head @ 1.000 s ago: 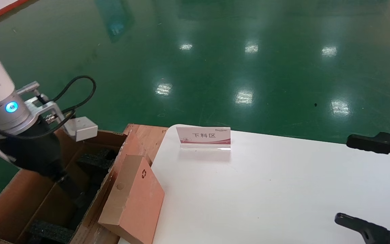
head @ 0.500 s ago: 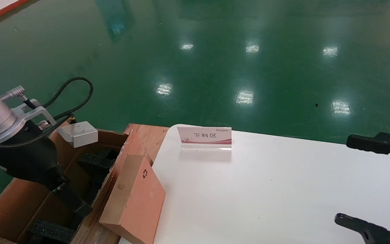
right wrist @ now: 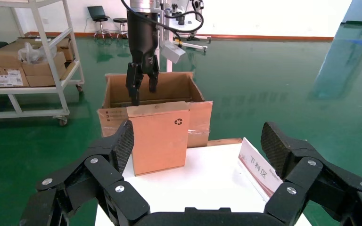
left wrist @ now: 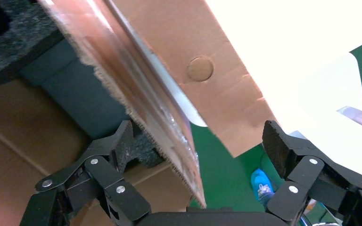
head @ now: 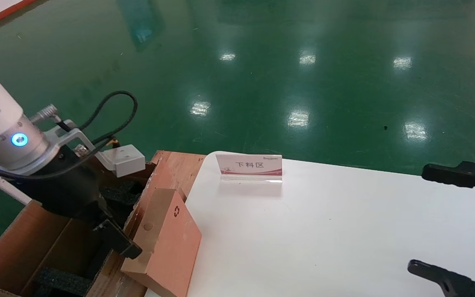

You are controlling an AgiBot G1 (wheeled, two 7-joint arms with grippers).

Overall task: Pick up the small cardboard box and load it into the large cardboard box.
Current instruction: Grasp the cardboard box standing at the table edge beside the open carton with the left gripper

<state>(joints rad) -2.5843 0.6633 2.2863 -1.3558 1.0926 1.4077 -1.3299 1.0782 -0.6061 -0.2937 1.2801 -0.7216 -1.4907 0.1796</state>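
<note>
Green workshop floor behind, and at seven o'clock the small cardboard box (head: 167, 239) stands beside the large cardboard box (head: 27, 243) flap, left gripper (head: 116, 243) spread wide astride both edges, presumably lining up a pinch, while the right gripper (right wrist: 195, 155) idles open at four o'clock.

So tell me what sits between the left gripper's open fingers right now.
In the left wrist view, the left gripper straddles the large corrugated carton's taped flap edge and the flat brown small cardboard box's corner, touching neither.
</note>
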